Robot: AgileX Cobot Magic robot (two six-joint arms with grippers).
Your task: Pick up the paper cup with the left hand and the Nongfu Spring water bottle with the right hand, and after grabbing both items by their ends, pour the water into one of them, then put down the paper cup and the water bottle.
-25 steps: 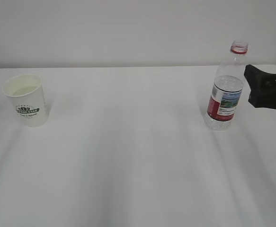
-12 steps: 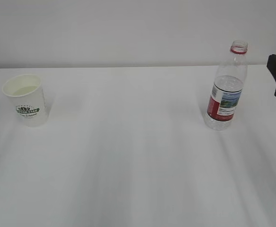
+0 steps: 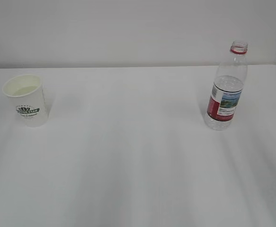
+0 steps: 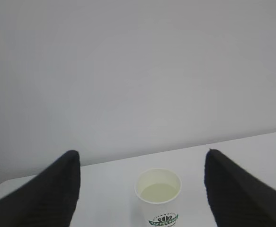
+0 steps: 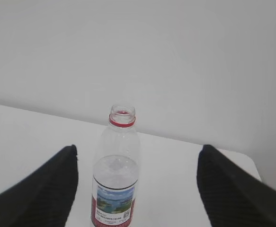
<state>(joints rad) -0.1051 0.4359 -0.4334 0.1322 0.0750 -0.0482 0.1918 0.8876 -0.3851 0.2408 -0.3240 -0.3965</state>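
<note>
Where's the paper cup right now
The paper cup stands upright at the far left of the white table in the exterior view, well apart from the water bottle on the right.

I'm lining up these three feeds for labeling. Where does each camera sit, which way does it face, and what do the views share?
Exterior view: in front of the table, angled down toward the wall; paper cup left, Nongfu Spring water bottle right; practically no arm visible.
Left wrist view: behind the open left gripper, facing the cup; both fingers show.
Right wrist view: behind the open right gripper, facing the bottle; both fingers show.
Shared: each wrist view shares one object with the exterior view.
</note>
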